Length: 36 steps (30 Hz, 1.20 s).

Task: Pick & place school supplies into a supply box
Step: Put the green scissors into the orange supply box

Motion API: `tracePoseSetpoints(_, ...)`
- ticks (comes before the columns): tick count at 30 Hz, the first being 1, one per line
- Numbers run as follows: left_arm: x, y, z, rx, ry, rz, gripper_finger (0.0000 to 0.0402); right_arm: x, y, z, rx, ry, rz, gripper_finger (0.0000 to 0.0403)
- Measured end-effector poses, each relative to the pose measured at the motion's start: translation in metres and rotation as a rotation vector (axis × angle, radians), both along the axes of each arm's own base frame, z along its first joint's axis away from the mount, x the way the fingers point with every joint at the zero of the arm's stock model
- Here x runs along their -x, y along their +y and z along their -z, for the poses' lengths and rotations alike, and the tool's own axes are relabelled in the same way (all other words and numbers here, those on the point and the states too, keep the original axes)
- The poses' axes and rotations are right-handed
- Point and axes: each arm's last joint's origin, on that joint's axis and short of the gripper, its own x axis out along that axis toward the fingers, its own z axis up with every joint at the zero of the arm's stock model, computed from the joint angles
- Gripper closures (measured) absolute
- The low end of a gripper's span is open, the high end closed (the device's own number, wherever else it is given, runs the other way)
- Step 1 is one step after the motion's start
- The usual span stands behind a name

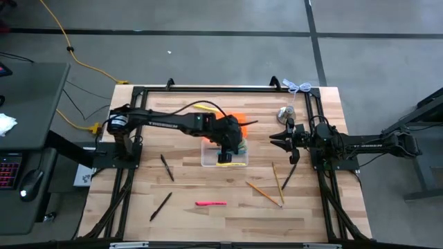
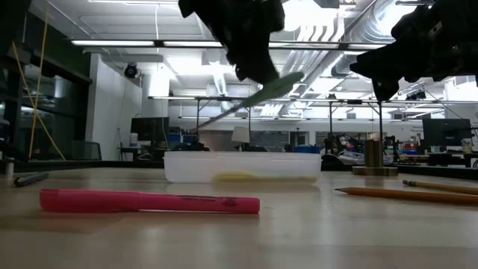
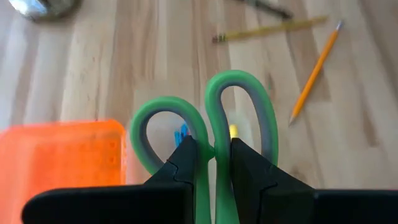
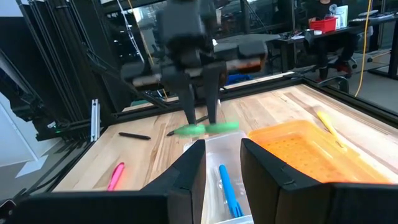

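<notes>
Over the middle of the worktop, I am seeing the left gripper hanging above the supply box, its jaws clenched on the green-handled scissors. In the left wrist view the two dark fingers are pinching the scissors just below the handle loops, with the loops pointing away from the camera. In the low view the scissors are riding tilted in the air, clear of the box beneath them.

The clear box is sitting near the worktop's centre, with its orange lid lying open on the side toward the far edge. A blue pen and something yellow are lying inside the clear part.

The right gripper is waiting near the right edge, facing the box, its jaws standing apart and grasping nothing; the silver bell-shaped object is sitting just beyond it toward the far right corner.

The other supplies are lying loose on the worktop: a pink marker toward the near edge, two black pens toward the left side, two wooden pencils toward the near right, and a dark pen just beside the right edge rail. A yellow pen is resting near the far edge beside the orange lid.
</notes>
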Motion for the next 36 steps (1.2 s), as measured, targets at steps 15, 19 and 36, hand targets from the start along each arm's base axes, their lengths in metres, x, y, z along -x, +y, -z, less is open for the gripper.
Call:
tracePoseSetpoints(15, -0.007, 0.002, 0.027, -0.096, 0.088, 0.097, 0.0314, 0.000, 0.000, 0.000, 0.000, -0.002, 0.000, 0.0324)
tracePoseSetpoints(19, -0.008, 0.002, 0.031, -0.103, 0.097, 0.107, 0.0314, 0.000, 0.000, 0.000, 0.000, -0.002, 0.000, 0.0324)
tracePoseSetpoints(36, -0.015, 0.002, 0.051, -0.121, 0.130, 0.141, 0.0314, 0.000, 0.000, 0.000, 0.001, -0.004, 0.000, 0.0324)
